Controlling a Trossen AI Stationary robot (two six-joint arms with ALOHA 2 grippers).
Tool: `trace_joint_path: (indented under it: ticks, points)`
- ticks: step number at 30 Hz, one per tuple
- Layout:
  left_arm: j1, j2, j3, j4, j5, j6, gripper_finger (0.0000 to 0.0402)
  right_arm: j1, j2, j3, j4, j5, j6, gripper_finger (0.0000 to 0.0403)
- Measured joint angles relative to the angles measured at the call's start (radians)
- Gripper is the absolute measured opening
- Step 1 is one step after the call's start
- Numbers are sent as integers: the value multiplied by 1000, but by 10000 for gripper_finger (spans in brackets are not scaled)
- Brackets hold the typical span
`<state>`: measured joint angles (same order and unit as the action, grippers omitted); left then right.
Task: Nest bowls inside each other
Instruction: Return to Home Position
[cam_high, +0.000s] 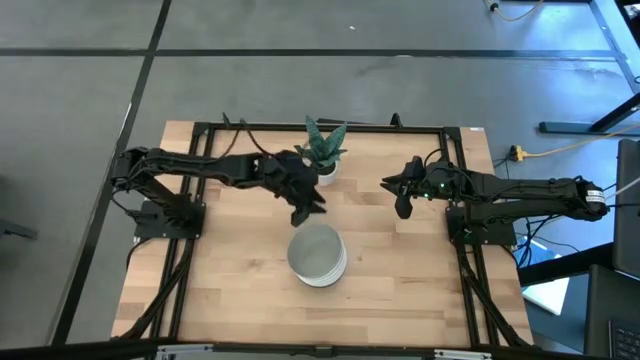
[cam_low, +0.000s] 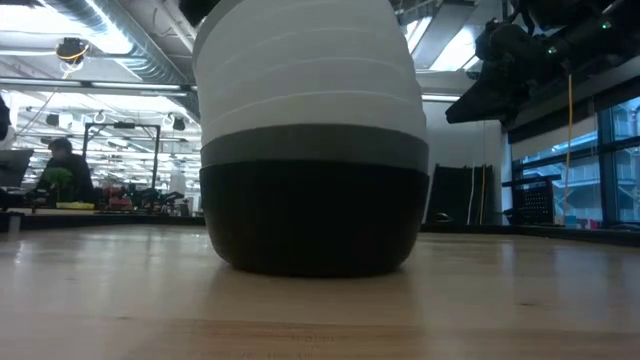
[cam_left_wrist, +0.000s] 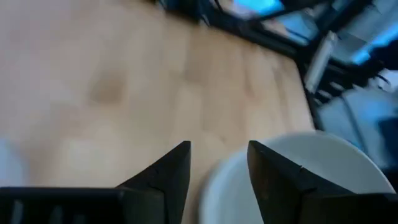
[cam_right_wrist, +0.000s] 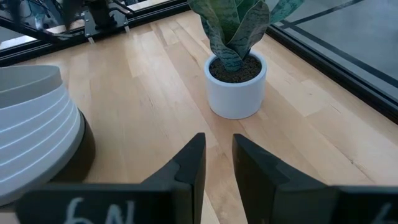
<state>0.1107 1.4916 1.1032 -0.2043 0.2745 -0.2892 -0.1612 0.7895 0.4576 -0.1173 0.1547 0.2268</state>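
Observation:
The bowls stand nested in one stack (cam_high: 318, 255) at the table's middle, resting on the black bowl (cam_low: 310, 220), with grey (cam_low: 312, 145) and white ones (cam_low: 305, 60) above it. My left gripper (cam_high: 305, 210) is open and hovers just beyond the stack's far-left side; the top grey bowl's rim (cam_left_wrist: 298, 180) shows behind one finger. My right gripper (cam_high: 402, 197) hangs above the table to the right of the stack (cam_right_wrist: 31, 124), its fingers (cam_right_wrist: 217, 158) a narrow gap apart and holding nothing.
A small white pot with a green plant (cam_high: 325, 152) (cam_right_wrist: 236, 84) stands near the far edge, between the two grippers. Bare wood (cam_high: 220, 290) lies to the left, right and near side of the stack. A black frame (cam_high: 330, 127) borders the table.

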Motion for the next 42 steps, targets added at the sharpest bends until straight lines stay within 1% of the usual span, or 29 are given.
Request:
trace_joint_path:
  ticks: [3, 7, 11, 13, 15, 18, 20, 22, 26, 30, 34, 38, 42]
  points:
    - [21, -57, 0, 12, -55, 59, 152, -1, 0, 0, 0, 0, 0, 81]
    - [54, -177, 0, 5, -121, 136, 154, 0, -1, 0, 1, 0, -8, 81]
    - [75, -305, 0, -2, -212, 226, 152, -1, -20, 0, 7, 1, -51, 81]
    - [75, -359, -6, -1, -254, 275, 152, -1, -37, 0, 31, 25, -84, 81]
    - [72, -411, -29, 0, -305, 315, 152, -1, -58, 0, 80, 70, -142, 81]
    - [73, -475, -84, 0, -421, 330, 152, -14, -88, 0, 186, 143, -225, 81]
    - [80, -516, -134, -1, -499, 345, 151, -39, -107, 1, 241, 149, -259, 81]
    - [91, -558, -196, 16, -556, 347, 151, -71, -122, 2, 256, 142, -284, 81]
    - [127, -655, -334, 102, -571, 345, 151, -144, -135, 2, 242, 126, -287, 81]
    - [189, -782, -464, 156, -575, 338, 151, -217, -136, 2, 246, 29, -289, 81]
    - [265, -901, -570, 161, -586, 322, 151, -289, -136, 2, 246, -39, -290, 81]
    - [332, -983, -650, 161, -590, 302, 151, -365, -136, -9, 262, -87, -292, 81]
    - [383, -1019, -693, 160, -589, 293, 151, -432, -136, -74, 347, -140, -272, 81]
